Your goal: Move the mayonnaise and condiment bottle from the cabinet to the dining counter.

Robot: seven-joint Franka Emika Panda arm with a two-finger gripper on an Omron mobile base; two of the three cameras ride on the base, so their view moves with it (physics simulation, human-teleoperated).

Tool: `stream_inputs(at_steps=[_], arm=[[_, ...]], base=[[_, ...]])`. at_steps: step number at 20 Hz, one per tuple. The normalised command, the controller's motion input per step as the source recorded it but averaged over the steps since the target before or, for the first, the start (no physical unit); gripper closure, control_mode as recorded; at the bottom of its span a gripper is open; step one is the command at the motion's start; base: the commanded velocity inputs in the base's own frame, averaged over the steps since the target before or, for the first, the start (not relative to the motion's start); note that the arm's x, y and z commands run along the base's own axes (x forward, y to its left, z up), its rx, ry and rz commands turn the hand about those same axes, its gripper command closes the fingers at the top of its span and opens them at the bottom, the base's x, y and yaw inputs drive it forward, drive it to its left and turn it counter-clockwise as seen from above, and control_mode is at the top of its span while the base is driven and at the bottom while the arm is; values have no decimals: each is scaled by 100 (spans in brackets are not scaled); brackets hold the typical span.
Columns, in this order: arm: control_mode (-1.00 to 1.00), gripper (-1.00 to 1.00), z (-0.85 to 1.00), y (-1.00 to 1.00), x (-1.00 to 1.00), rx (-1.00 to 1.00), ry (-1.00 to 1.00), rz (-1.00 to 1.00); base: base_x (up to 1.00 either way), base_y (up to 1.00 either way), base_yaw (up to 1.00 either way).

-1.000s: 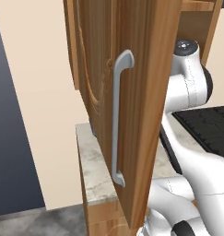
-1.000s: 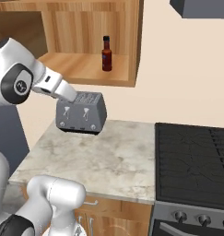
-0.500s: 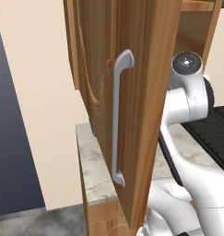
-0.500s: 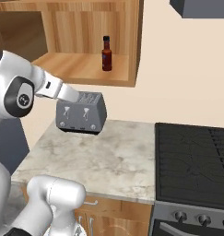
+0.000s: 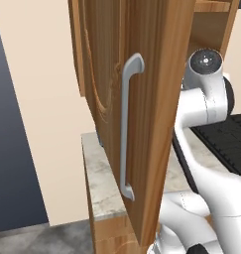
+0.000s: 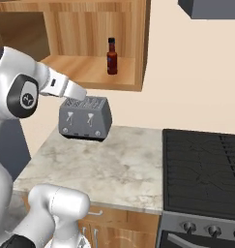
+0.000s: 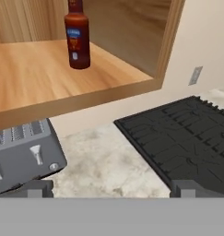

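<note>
Closest to the base, the open door of the cabinet stands edge-on in the left base view, its long grey bar handle running down the carved panel; so the cabinet is already opened, and that step looks done. Just past the door, the white arm rises from the base, its dark-capped elbow joint held high beside the door edge; in the right base view the forearm reaches from the left across and slightly down, ending over the top of the grey toaster, below the front lip of the cabinet shelf. The pincer shows its two small dark tips set far apart with nothing between them; it is open and empty. The hand camera looks forward and downward past the marble desk and the black stovetop toward the shelf.

Farther back, the condiment bottle stands upright on the wooden shelf inside the cabinet, alone on its floor, well apart from the pincer; in the hand view it sits at the upper left, its cap cut off by the frame. I see no mayonnaise jar on the part of the shelf that is visible; whether it has been carried off I cannot tell. As I judge it, the bottle is not yet grasped; reaching up to it, closing on it, and carrying it to the dining counter all remain.
</note>
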Motion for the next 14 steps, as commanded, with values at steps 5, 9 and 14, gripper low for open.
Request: stream_inputs(at_steps=[5, 9, 14], arm=[[-100, -100, 3, 0, 41, -1, -2, -1], [-100, -100, 0, -1, 44, -2, -8, -3], [-100, -100, 0, -9, 40, -4, -9, -4]], base=[[0, 0, 0], [0, 0, 0], [0, 0, 0]])
